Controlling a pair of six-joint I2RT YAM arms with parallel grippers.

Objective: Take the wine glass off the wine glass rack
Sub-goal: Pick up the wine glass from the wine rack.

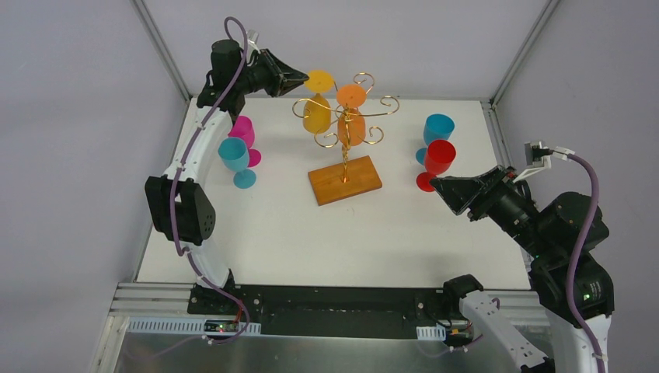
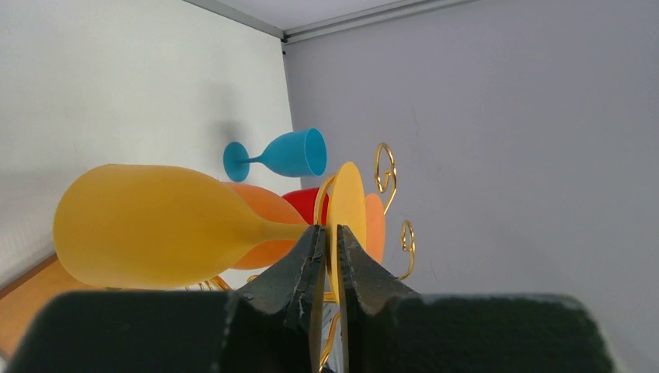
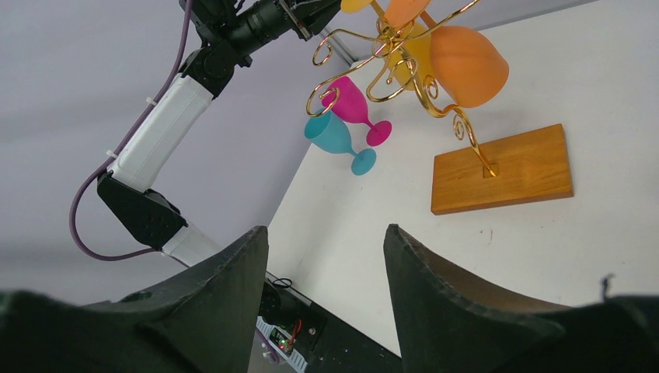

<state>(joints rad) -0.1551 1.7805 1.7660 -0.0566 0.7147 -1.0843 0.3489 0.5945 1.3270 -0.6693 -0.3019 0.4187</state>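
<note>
The left gripper (image 2: pixel 332 230) has its jaws pinched on the thin edge of the yellow glass's (image 2: pixel 155 225) foot, at the rack's (image 1: pixel 344 159) far left side. That glass hangs upside down from a scroll arm, its bowl toward the wooden base. The orange glass (image 1: pixel 351 124) hangs just beside it on the rack's right, bowls nearly touching. The gold scrolls curl close around both feet, so the room around the gripped foot is tight.

Behind the rack the table's (image 1: pixel 311 241) far edge meets the wall, near the scroll tips. Left of the rack stand the pink glass (image 1: pixel 243 132) and left blue glass (image 1: pixel 233 154), touching or nearly so, close to the table's left edge and under the left arm. Right of the rack, well apart from it, stand the right blue glass (image 1: pixel 439 128) and red glass (image 1: pixel 439 158).

The right gripper (image 3: pixel 326 233) hangs with jaws wide apart and nothing between them, its tips high above the table. In front of the rack's base, bare white table runs to the near edge.
</note>
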